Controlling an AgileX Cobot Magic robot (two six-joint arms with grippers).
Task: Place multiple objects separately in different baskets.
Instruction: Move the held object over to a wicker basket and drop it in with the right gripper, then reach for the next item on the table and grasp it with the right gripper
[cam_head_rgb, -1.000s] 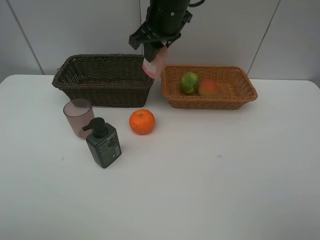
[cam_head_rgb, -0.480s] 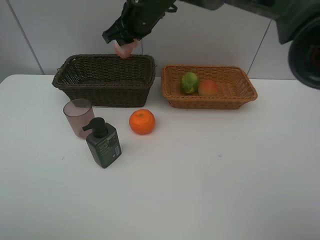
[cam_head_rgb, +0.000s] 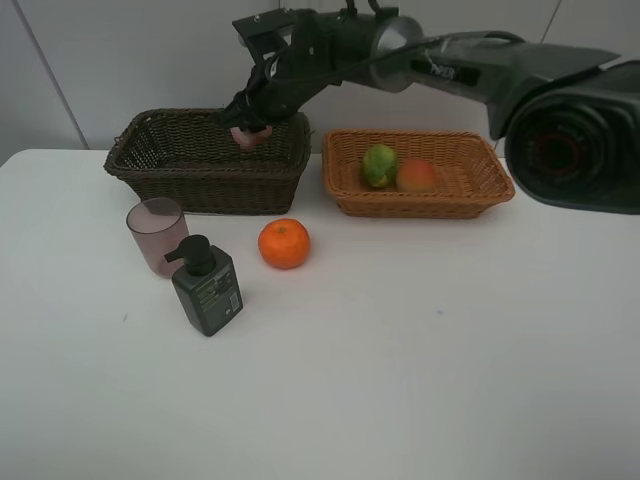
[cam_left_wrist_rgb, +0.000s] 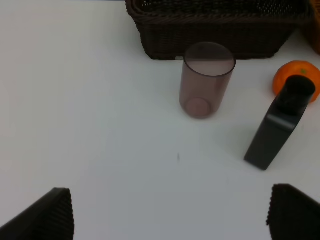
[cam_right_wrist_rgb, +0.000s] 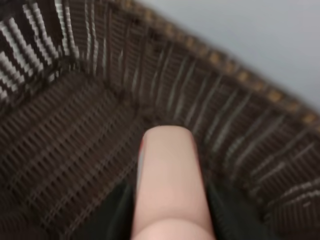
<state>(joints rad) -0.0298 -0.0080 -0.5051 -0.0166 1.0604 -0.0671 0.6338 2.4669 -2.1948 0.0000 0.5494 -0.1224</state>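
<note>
- The right claw (cam_head_rgb: 250, 130) is reaching across to the dark brown basket (cam_head_rgb: 205, 185) and is clenching the pink bottle (cam_head_rgb: 248, 138).
- In the right wrist view, the pink bottle (cam_right_wrist_rgb: 167, 180) is sitting between the dark fingers (cam_right_wrist_rgb: 117, 217) of the claw and is hanging inside the basket, above its woven floor (cam_right_wrist_rgb: 75, 130) and near a corner. Contact with the floor cannot be confirmed.
- The left claw (cam_left_wrist_rgb: 170, 215) is standing released with its fingers spread wide, gripping nothing, above the white surface (cam_head_rgb: 400, 350).
- The green fruit (cam_head_rgb: 379, 165) and the peach (cam_head_rgb: 416, 175) are lying side by side in the light orange-brown basket (cam_head_rgb: 420, 205).
- The orange (cam_head_rgb: 284, 243) is resting on the surface in front of the dark brown basket.
- The mauve cup (cam_head_rgb: 157, 235) is standing upright, with the dark green pump bottle (cam_head_rgb: 206, 288) just beside it.
</note>
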